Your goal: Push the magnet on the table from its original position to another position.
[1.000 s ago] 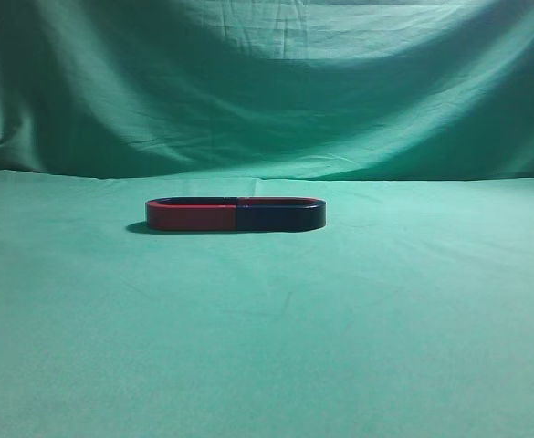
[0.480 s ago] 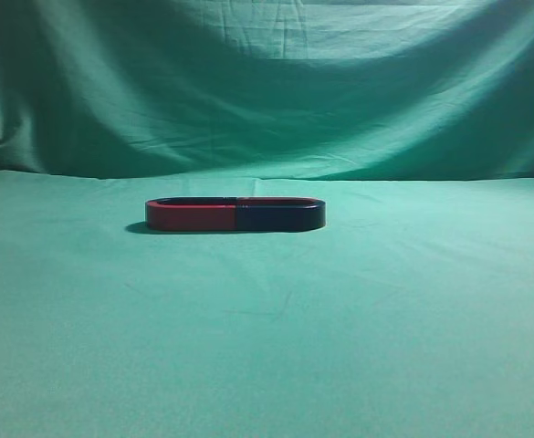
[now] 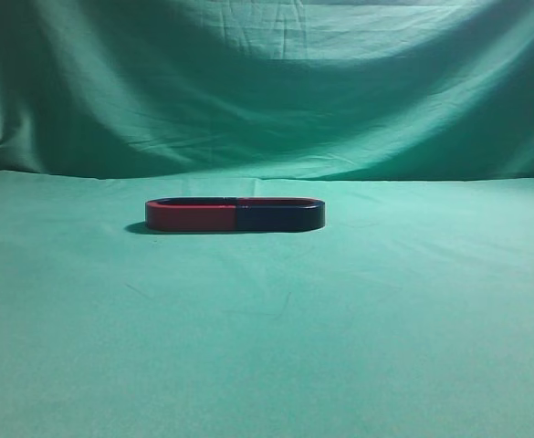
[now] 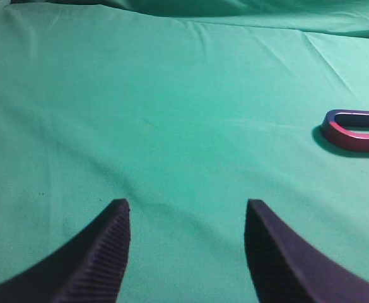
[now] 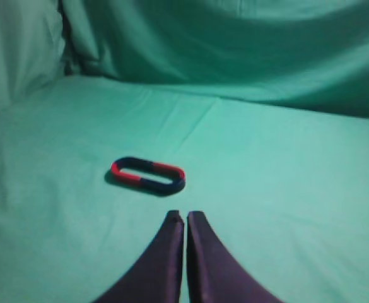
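The magnet [image 3: 280, 217] lies flat on the green table [image 3: 267, 347], its near arm dark navy and its far rim red. Its open ends meet a second U-shaped magnet [image 3: 192, 216] with a red near arm, and the two form one closed oval. The right wrist view shows the magnet [image 5: 166, 184] as the right half of that oval. My right gripper [image 5: 185, 216] is shut and empty, high above the table and far from it. My left gripper [image 4: 187, 205] is open and empty over bare cloth. Neither gripper shows in the exterior view.
The red-armed magnet's curved end [image 4: 351, 131] shows at the right edge of the left wrist view, well away from the left gripper. A draped green backdrop [image 3: 267, 82] rises behind the table. The cloth is slightly wrinkled.
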Controlling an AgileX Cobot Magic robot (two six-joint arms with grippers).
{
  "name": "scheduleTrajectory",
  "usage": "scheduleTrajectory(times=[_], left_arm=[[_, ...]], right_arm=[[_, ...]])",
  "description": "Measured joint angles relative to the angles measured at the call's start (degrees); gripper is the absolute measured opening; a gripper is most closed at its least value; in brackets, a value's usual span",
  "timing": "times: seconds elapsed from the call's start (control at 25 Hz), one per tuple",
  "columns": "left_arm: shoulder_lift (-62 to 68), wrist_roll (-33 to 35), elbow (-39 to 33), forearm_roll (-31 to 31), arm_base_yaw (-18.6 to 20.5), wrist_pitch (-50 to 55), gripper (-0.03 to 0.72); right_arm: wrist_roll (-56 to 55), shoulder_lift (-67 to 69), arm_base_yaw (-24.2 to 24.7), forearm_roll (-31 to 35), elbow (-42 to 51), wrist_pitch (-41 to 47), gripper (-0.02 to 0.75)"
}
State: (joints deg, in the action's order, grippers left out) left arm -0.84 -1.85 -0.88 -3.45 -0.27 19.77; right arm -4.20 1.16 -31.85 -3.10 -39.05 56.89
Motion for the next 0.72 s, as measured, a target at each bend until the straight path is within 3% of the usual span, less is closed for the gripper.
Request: scheduleTrajectory(times=[0.2,0.44,0.72], left_arm=[[0.0,0.0,0.0,0.0,0.0,0.0,0.372],[0.0,0.0,0.0,0.0,0.0,0.0,0.372],[0.0,0.0,0.0,0.0,0.0,0.0,0.372]], right_arm=[[2.6,-2.1,9.5,-0.4,11.7,-15.0,0.0],[2.8,-2.1,21.5,4.5,26.1,-28.7,0.0],[2.9,-2.1,26.6,5.0,39.9,-40.9,0.0]])
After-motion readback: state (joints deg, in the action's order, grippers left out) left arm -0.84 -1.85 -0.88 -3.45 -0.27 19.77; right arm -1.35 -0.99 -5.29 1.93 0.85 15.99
